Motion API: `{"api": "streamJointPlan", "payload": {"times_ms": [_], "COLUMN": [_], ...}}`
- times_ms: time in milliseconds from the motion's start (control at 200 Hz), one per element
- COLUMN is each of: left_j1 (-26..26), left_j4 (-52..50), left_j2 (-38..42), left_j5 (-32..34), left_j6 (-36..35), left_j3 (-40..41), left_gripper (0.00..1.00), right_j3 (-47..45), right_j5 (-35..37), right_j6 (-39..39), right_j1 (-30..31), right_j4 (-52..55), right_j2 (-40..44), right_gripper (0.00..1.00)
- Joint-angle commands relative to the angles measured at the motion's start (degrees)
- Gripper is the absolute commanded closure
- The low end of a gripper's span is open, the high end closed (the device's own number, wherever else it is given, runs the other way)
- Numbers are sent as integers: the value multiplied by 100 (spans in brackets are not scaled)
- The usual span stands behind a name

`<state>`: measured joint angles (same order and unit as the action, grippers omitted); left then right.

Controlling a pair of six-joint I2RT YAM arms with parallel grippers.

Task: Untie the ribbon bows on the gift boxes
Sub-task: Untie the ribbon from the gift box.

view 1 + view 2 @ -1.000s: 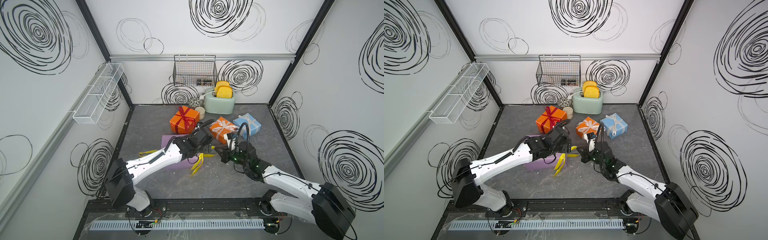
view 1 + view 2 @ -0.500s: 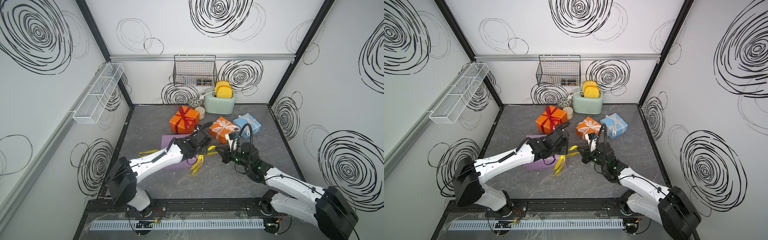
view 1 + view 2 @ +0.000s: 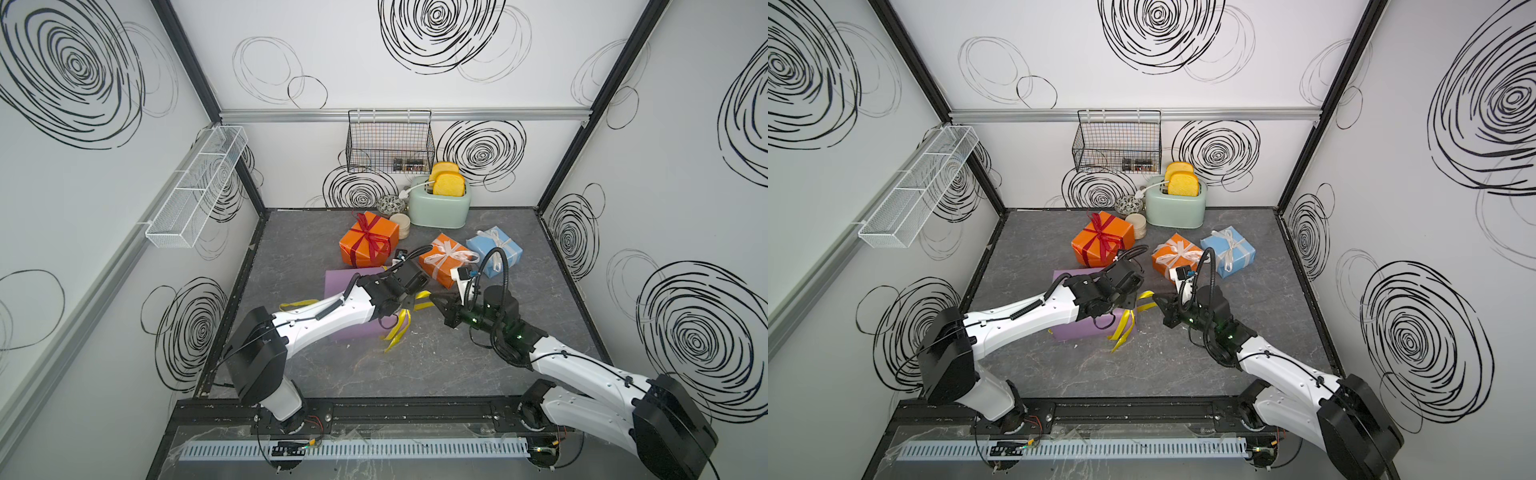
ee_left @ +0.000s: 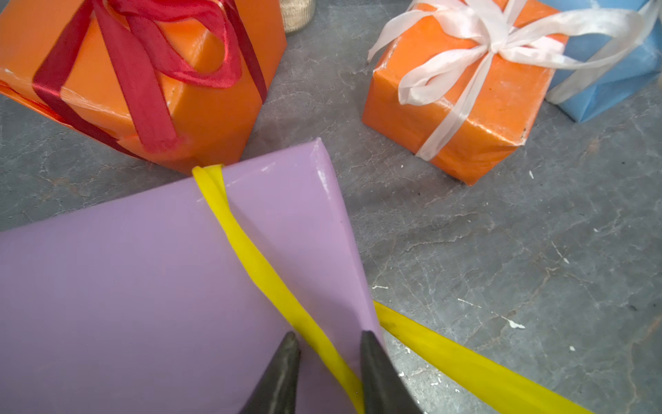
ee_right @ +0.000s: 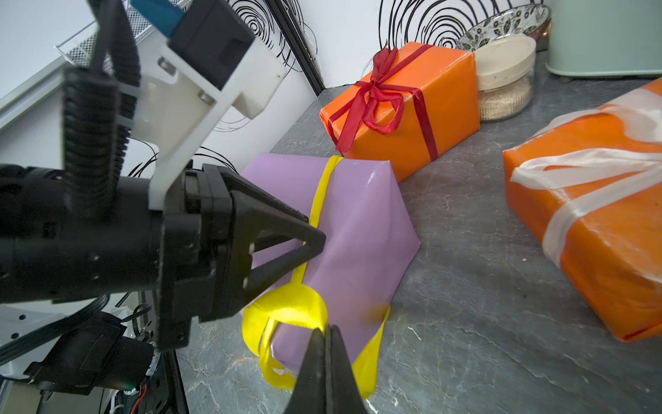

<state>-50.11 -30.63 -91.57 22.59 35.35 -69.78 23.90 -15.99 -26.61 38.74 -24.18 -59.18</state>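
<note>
Setting: grey marbled tabletop (image 3: 415,374), inside white walls scrawled with black spirals.

1. Yellow ribbon (image 4: 250,251). You will find it banded over the lilac box (image 4: 125,269), which lies flat near the table's middle. Loose loops and tails hang off the box's near corner.

2. Left gripper (image 4: 329,344). It sits over the lilac box's top. Its fingers stand narrowly apart on either side of the ribbon band, with lilac paper showing on each side. They are not clamped on it.

3. Right gripper (image 5: 326,333). Its jaws are pressed together on a part of the yellow ribbon just off the box's corner. A flat strand runs from the box edge towards it. Your two grippers face each other, near but apart.

4. Larger orange box (image 3: 368,245). Its dark red bow (image 3: 370,239) is tied, and it sits just beside the lilac box's far edge.

5. Smaller orange box (image 3: 444,259), white bow (image 3: 451,253) tied. The light-blue box (image 3: 494,249) just beside it carries another white bow (image 3: 492,239), also tied.

6. Mint toaster (image 3: 438,208) at the back wall.
</note>
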Motion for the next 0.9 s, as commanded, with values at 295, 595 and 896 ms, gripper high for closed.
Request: {"api": "streamJointPlan", "payload": {"times_ms": [295,595,896], "left_j1": [230,986,2093], "left_j4": [8,387,444], "left_j2": [239,950,1241], "left_j5": [132,-642,-1460], "left_j6": [164,226,241], "left_j3": [-199,66,-121], "left_gripper": [94,100,100], "right_j3": [-1,264,437], "right_j5": [26,424,565], "right_j6": [23,-71,-137], "right_j1": [-16,-25,-25], "right_j4": [-78,314,511], "right_j2": [-4,-563,-995], "right_gripper": [100,100,100]}}
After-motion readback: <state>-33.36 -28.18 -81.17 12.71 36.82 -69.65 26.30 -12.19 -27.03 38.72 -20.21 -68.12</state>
